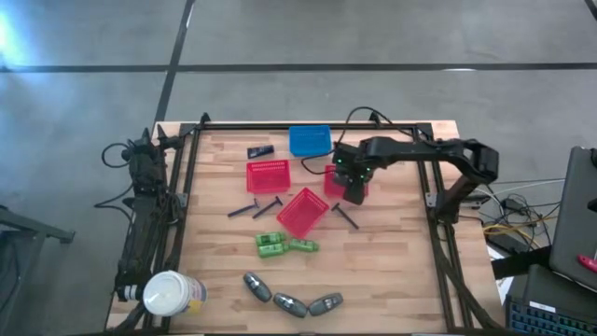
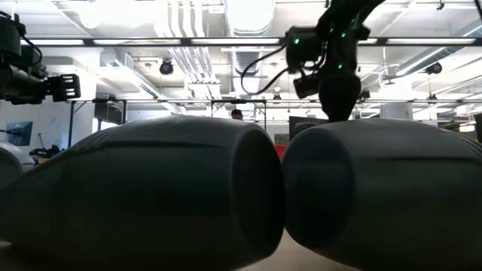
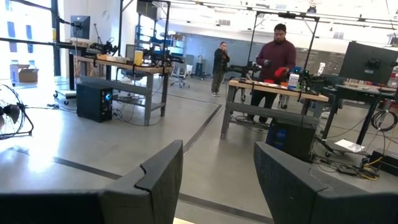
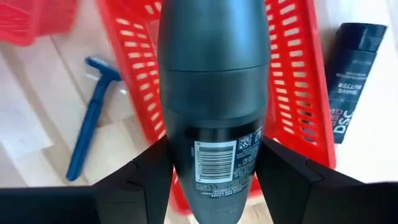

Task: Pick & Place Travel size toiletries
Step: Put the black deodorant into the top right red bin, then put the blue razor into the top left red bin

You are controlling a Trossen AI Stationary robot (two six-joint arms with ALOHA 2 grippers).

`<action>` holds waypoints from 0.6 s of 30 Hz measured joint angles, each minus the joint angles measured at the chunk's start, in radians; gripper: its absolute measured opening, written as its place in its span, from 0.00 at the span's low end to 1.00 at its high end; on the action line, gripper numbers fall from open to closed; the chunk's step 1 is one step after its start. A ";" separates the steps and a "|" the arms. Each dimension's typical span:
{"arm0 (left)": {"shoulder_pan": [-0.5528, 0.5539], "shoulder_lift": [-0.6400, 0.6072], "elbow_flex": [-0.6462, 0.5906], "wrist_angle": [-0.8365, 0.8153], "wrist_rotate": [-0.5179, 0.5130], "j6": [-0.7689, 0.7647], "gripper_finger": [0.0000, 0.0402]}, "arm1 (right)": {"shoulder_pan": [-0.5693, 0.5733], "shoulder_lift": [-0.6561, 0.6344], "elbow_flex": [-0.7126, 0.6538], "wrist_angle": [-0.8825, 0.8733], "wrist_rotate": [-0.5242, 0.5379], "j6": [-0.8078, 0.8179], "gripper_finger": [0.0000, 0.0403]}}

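Holding a grey bottle (image 4: 214,118) pinched between its fingers, the right gripper (image 1: 354,191) hangs over a red basket (image 4: 298,81) just right of the surface's middle, toward the far side. Wrist view shows the bottle's barcode label facing the camera, basket mesh directly beneath it, a blue razor (image 4: 90,118) on the wood beside the basket and a dark packet (image 4: 351,81) on the other side. Left arm (image 1: 145,215) waits folded along the left edge; its gripper (image 3: 217,186) stands parted and empty, facing out into the room, where two people stand at benches. Judged progress: early. Still loose on the surface: three grey bottles (image 1: 291,301) in a row by the near edge, three green pieces (image 1: 284,245) just beyond them, black sticks (image 1: 256,207) near the middle, another stick (image 1: 345,216) by the right gripper, a dark packet (image 1: 260,150) at the far edge. Two more red baskets (image 1: 269,175) sit mid-surface, one of them tilted (image 1: 303,212); a blue basket (image 1: 310,140) at the far edge; none of these visibly holds anything. White-topped container (image 1: 171,292) at the near left corner. Low view is blocked by two bottles (image 2: 151,196) close to the lens. Likely next: release the held bottle into the basket below, then collect the rest.
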 joint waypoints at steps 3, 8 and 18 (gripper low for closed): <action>0.000 0.000 0.000 0.000 0.000 0.000 0.50 | -0.009 0.043 0.033 0.000 -0.004 -0.014 0.52; 0.000 0.000 0.000 0.000 0.000 0.000 0.50 | -0.014 0.087 0.083 0.001 -0.004 -0.029 0.59; 0.000 0.000 0.000 0.000 0.000 0.000 0.50 | -0.015 0.079 0.115 -0.061 0.017 -0.061 0.73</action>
